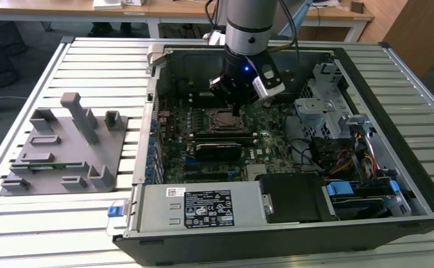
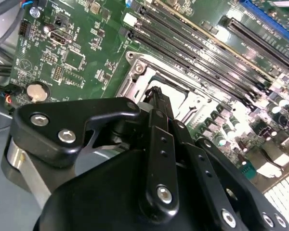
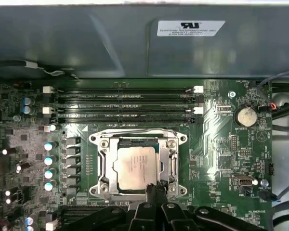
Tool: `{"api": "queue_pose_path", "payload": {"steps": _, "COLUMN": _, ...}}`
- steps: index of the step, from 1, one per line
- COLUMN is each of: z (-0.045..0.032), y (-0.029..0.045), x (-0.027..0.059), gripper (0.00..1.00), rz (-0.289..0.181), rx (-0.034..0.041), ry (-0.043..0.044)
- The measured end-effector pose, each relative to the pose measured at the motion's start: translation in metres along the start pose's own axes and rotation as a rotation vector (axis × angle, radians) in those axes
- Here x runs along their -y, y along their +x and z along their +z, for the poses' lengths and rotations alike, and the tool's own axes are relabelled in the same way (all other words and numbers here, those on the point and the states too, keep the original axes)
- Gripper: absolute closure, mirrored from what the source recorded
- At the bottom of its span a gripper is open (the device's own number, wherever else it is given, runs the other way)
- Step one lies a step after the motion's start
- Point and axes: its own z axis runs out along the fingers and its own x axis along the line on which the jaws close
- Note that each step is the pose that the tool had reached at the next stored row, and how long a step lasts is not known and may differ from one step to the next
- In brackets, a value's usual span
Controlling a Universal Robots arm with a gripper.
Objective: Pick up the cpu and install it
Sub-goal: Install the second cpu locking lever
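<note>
CPU [image 3: 135,167] sits flat inside the motherboard socket [image 3: 137,163], silvery top up, framed on all sides by the metal bracket, as seen in the first wrist view. Judgement: the pick and carry look complete, and the chip appears placed in its seat. Whether it is fully seated or the retention frame is latched cannot be told.

Hand [image 3: 155,188] hangs over the open computer case [image 1: 395,184], directly above the socket; the CPU lies just beyond and below the fingertips. In the first wrist view the two finger tips meet in a narrow dark point at the near edge of the socket frame, pressed close together with no visible gap and nothing between them. The second wrist view gives the same reading: fingers [image 2: 159,103] drawn into one slim tip over the socket opening. Contact between tip and chip or frame: cannot tell.

Memory slots [image 3: 125,103] lie past the socket from the hand. Grey plastic tray [image 1: 61,151] rests on the slatted worktop [image 1: 53,223], well apart from the hand, outside the case.
</note>
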Motion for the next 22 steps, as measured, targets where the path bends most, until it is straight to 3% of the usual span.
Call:
{"api": "queue_pose_path", "payload": {"steps": 7, "z": -0.0002, "y": -0.0001, "x": 0.0120, "gripper": 0.89, "rz": 0.000, "rx": -0.0005, "ry": 0.0002}}
{"api": "queue_pose_path", "payload": {"steps": 11, "z": 0.0000, "y": -0.0001, "x": 0.0136, "gripper": 0.89, "rz": 0.000, "rx": -0.0098, "ry": 0.0003}}
{"api": "queue_pose_path", "payload": {"steps": 15, "z": 0.0014, "y": 0.0008, "x": 0.0150, "gripper": 0.89, "rz": 0.000, "rx": -0.0120, "ry": 0.0006}}
{"api": "queue_pose_path", "payload": {"steps": 22, "z": 0.0038, "y": 0.0088, "x": 0.0249, "gripper": 0.89, "rz": 0.000, "rx": -0.0120, "ry": -0.0043}}
